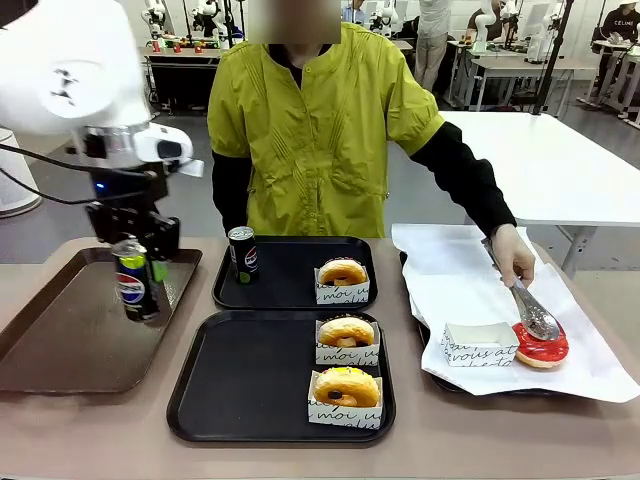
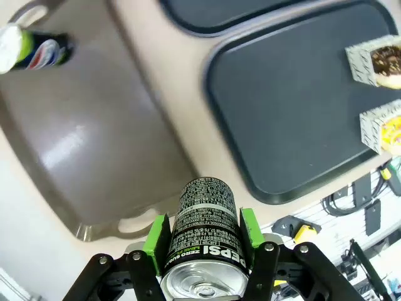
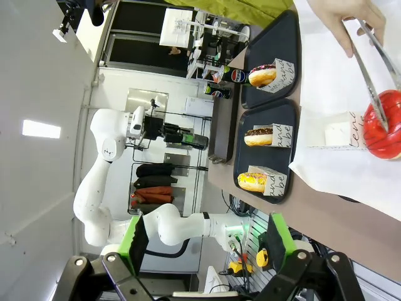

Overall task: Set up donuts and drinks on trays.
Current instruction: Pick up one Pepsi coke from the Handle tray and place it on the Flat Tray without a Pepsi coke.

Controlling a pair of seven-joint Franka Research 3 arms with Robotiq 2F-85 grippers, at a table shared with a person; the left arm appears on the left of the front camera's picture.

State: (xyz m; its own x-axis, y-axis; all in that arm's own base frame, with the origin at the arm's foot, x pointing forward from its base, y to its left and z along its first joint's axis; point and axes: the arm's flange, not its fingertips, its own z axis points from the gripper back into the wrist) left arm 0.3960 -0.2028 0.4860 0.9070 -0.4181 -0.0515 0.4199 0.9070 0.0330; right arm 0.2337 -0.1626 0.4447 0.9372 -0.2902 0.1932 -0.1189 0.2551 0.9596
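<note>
- Near tray (image 1: 250,385): carried a yellow donut (image 1: 347,386) and a chocolate donut (image 1: 346,331), each in a paper holder, lined up along its right side. The left half was bare, judged kept free for drinks.
- Right gripper (image 3: 203,241): fingers spread with nothing between them. It was held back from the table and aimed across it, judged idle.
- Left gripper (image 1: 140,268): green pads pressed on either side of a can (image 1: 135,292), gripping its upper body and keeping it upright. The wrist was vertical with fingers pointing down, over the brown tray (image 1: 50,335), and the can was seemingly clear of that tray. Judged bound for the near tray, which had no drink.
- Red donut (image 1: 540,346): lay on the paper-lined tray (image 1: 600,370) at the right, pinched by tongs (image 1: 530,310) in the person's hand (image 1: 513,255), arm stretched out and down. It was just beside an empty holder (image 1: 478,344), judged its destination.
- Far tray (image 1: 290,285): a second can (image 1: 242,254) stood upright at the left and a third donut (image 1: 343,272) sat in its holder at the right. Judged a finished set.
</note>
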